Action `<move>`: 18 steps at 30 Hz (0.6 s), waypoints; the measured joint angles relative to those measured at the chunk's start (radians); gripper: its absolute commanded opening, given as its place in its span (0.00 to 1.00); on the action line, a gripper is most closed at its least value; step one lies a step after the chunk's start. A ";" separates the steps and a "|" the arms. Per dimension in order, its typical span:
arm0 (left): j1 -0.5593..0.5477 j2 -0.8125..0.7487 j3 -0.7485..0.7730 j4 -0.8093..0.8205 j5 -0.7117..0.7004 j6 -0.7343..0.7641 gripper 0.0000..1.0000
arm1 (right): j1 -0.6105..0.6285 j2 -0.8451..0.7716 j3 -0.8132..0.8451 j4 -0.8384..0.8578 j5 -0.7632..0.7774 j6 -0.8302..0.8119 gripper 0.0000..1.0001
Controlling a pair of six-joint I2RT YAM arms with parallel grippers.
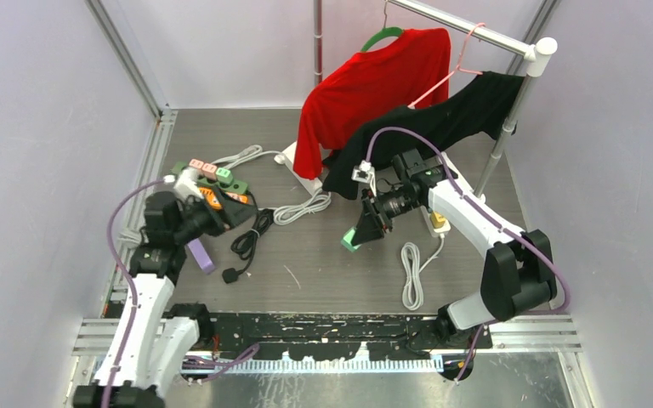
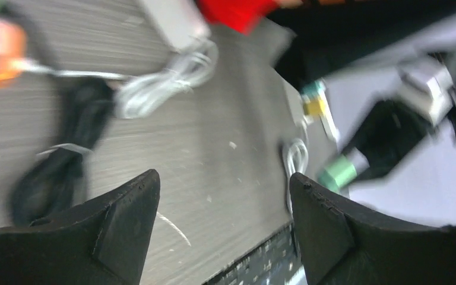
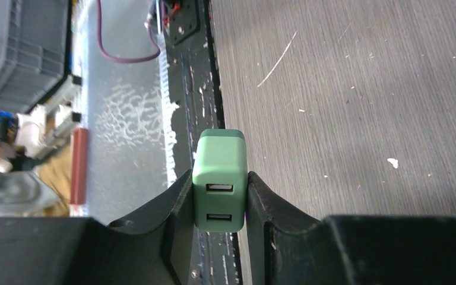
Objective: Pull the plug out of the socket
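On the grey table [image 1: 323, 263], a clothes rack [image 1: 510, 115] hung with a red shirt [image 1: 374, 85] and a black shirt [image 1: 463, 115] stood at the back, and everything else lay in front of it. The right gripper [image 1: 362, 233], just in front of the rack's black shirt and raised off the tabletop, was clamped on both sides of a green plug [image 3: 218, 160]. The plug's two USB ports faced the wrist camera and no socket touched it. Well to the left of the rack, the left gripper [image 2: 224, 181] hung with its jaws wide apart and nothing between them, close to a power strip [image 1: 225, 195] that carried several coloured plugs. A white power strip [image 1: 436, 223] lay below the rack's right-hand pole, under the right arm, with a yellow plug seated in it. Between the rack and the arms' bases lay a black cable [image 1: 247, 242], a coiled white cable [image 1: 410, 276] and a purple block [image 1: 201, 255]. With the green plug free in the air, the pull itself appeared done. Which strip it came from could not be told. What seemed left was to set the plug down and let go.
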 measured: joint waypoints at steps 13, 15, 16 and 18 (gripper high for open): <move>-1.043 -0.003 -0.307 0.666 -0.450 0.332 0.87 | -0.074 0.076 -0.036 0.200 -0.094 0.275 0.07; -1.146 0.082 -0.293 0.714 -0.549 0.432 0.91 | -0.074 0.096 -0.036 0.210 -0.097 0.295 0.07; -1.177 0.123 -0.282 0.728 -0.587 0.472 0.92 | -0.074 0.107 -0.036 0.216 -0.100 0.304 0.07; -1.236 0.208 -0.257 0.757 -0.667 0.553 0.92 | -0.074 0.126 -0.036 0.222 -0.102 0.322 0.07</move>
